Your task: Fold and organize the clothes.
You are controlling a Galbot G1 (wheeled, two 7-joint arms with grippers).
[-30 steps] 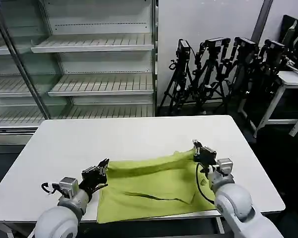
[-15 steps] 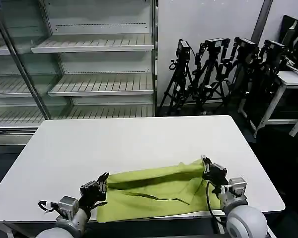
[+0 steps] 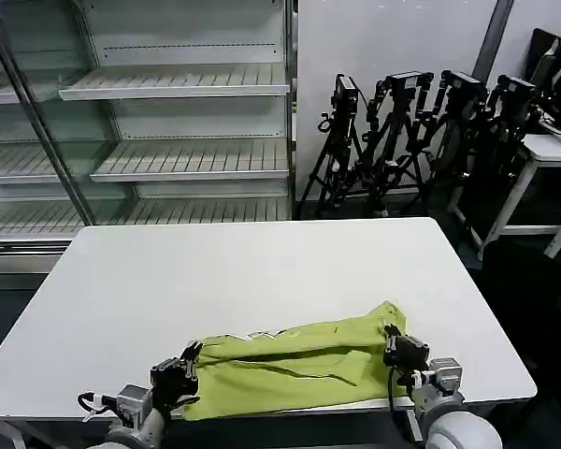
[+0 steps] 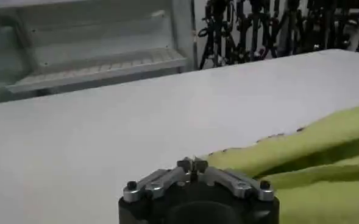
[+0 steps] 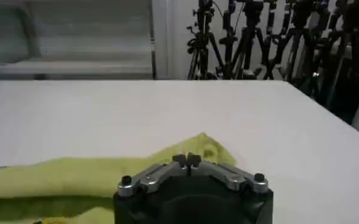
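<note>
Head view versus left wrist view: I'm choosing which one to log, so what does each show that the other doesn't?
Head view alone: the right gripper pinching the T-shirt's right corner, and the table's near edge. Left wrist view alone: close up, the left gripper's fingertips meet on the shirt's edge. Both show the left gripper, the shirt folded along the near edge, the bare white table, shelves and tripods behind.

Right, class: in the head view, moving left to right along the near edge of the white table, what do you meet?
Left gripper, jaws shut on the shirt's corner → crumpled lime yellow-green cotton T-shirt → right gripper, jaws shut on the opposite corner → bare white tabletop.
</note>
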